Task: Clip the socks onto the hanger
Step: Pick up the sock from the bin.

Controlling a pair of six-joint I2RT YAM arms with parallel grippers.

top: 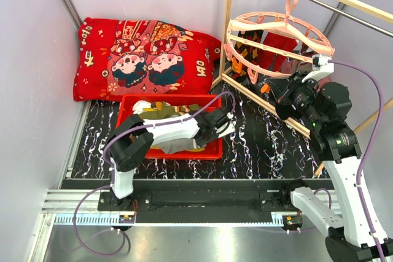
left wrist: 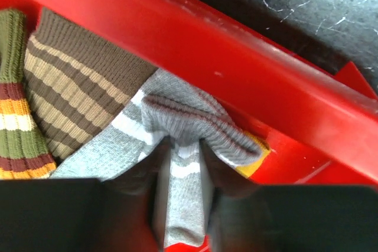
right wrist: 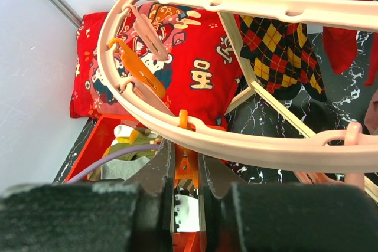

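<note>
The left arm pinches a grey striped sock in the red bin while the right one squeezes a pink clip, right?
Almost: the clip in the right gripper is orange, not pink, as the right wrist view shows. The left gripper does pinch the grey sock in the red bin.
</note>
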